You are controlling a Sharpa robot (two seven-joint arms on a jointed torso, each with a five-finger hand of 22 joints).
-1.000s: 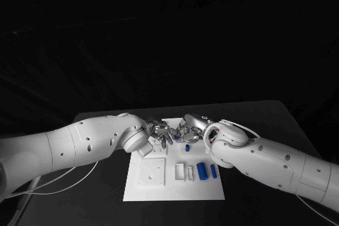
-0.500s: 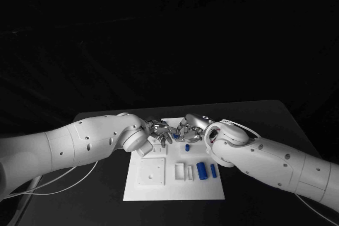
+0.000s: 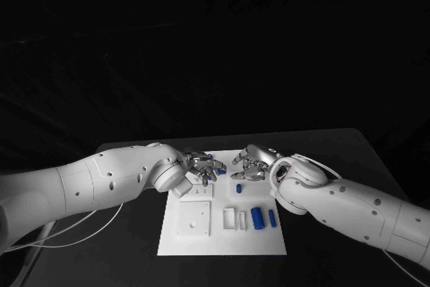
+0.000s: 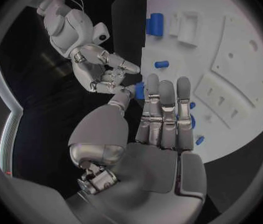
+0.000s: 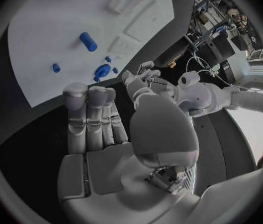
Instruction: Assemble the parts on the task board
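My two hands hover over the far end of the white task board [image 3: 219, 237]. My left hand [image 3: 202, 167] pinches a small blue part [image 4: 139, 90] between thumb and fingertip. My right hand [image 3: 251, 163] is empty, fingers loosely apart, close beside the left. Nearer me lie a short blue peg [image 3: 239, 188] and two longer blue cylinders [image 3: 256, 215] beside white blocks [image 3: 233, 218].

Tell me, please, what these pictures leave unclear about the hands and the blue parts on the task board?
- Head view: the left hand covers the far left of the task board; what lies beneath is hidden.
- Left wrist view: a blue part sits by the left hand's fingertips; whether it is pinched cannot be told.
- Head view: small blue part is too small to identify.
- Right wrist view: the right hand appears empty.
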